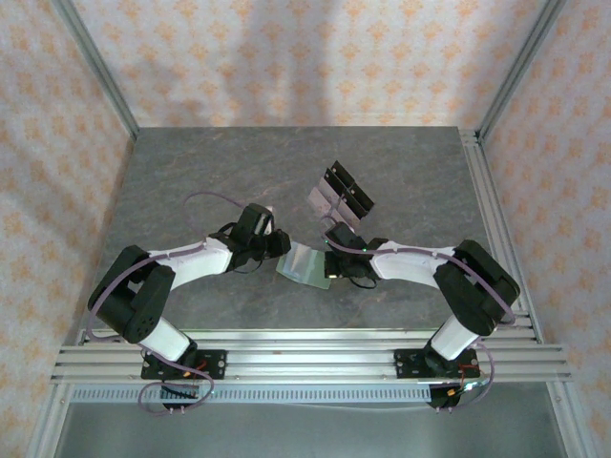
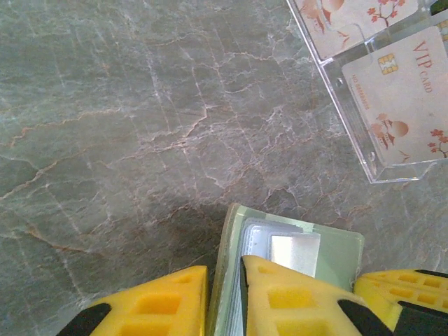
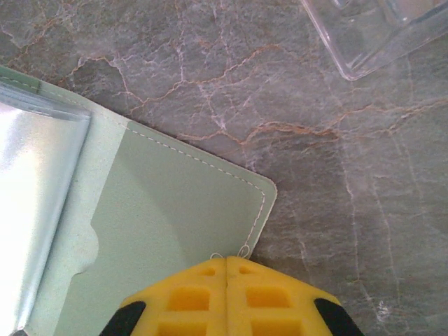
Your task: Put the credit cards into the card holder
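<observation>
Sage-green card holder (image 3: 175,210) lies open at both tips: left end effector (image 2: 224,280) closing on its flap, right end effector (image 3: 225,269) closed, pressing its corner. Beyond, credit cards (image 2: 402,105) sit racked; a tug could slip the flap.

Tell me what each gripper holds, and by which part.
Left gripper is still closing on the green wallet at one cover's edge. Right gripper is shut at the other cover's edge; grip unclear.
</observation>
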You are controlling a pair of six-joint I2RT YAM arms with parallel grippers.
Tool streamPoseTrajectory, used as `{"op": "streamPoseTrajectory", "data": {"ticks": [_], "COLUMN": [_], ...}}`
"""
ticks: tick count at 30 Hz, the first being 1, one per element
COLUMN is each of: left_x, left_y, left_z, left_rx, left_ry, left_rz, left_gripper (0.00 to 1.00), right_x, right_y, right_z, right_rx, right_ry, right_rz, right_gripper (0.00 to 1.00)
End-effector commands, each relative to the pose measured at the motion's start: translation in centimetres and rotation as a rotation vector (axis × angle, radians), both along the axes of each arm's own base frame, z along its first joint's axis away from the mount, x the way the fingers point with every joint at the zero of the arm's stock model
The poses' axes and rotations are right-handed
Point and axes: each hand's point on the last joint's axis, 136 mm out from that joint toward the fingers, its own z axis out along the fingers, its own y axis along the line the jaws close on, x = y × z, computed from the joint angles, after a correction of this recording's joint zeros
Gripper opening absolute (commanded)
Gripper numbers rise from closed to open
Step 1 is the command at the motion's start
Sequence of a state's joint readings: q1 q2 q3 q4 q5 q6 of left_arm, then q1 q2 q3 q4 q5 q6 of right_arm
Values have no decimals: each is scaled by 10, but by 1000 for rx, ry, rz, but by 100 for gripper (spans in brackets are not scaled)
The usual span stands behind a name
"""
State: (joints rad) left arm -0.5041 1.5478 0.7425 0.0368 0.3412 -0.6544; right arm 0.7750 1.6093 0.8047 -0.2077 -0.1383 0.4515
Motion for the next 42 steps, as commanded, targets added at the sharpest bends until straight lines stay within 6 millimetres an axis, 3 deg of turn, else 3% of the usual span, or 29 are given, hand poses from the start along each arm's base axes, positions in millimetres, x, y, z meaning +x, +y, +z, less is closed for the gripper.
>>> {"op": "streamPoseTrajectory", "data": {"ticks": [1,11,18,22,24,27,34,42], "left_x": [-3,-1,-2,-5,-8,-13,-22,-25], "left_y": [-5,-6,-7,17,28,35,41,32], "left_z": [-6,-8,-2,19,30,45,49,56], "left_rx": [-16,-19,-29,33,68,85,173,318], "left_ry": [10,13,7,-50,-70,-88,-84,-107], "left_rz": [-16,-19,-19,71,101,113,143,129], "left_gripper": [19,0,0,0,0,0,0,0], "right_x": [-5,-5,-5,-3,-2,1,7,13], "right_y": [-15,-15,-10,-4,-1,5,22,28], "right_z": [-16,-19,-18,-4,6,21,42,25], "right_rx": [-63,-68,-50,-16,4,39,115,104], "right_ry": [24,30,37,28,16,-1,-11,11], "right_rz": [-9,-8,3,8,7,11,26,16], "right_gripper": [0,0,0,33,40,43,44,44]}}
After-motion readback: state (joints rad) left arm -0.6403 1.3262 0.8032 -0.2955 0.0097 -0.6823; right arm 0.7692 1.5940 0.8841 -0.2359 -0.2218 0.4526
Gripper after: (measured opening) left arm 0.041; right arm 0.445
